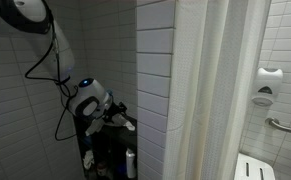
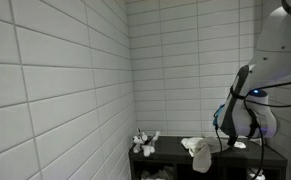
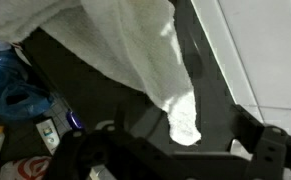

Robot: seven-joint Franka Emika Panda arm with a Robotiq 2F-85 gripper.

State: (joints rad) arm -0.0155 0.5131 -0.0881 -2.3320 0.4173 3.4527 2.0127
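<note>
Wrist view only, blue bag point(image 3: 15, 88), towel point(image 3: 125, 40)

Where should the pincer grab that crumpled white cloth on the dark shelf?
Probably its narrow end: the crumpled white cloth tapers to a slim tip over the dark shelf, thin enough for the open pincer. Approach from that end, straddling it.

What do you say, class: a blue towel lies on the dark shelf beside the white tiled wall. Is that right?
Not quite. The towel is white, not blue, as the wrist view shows. It does lie on the dark shelf beside the white tiled wall.
</note>
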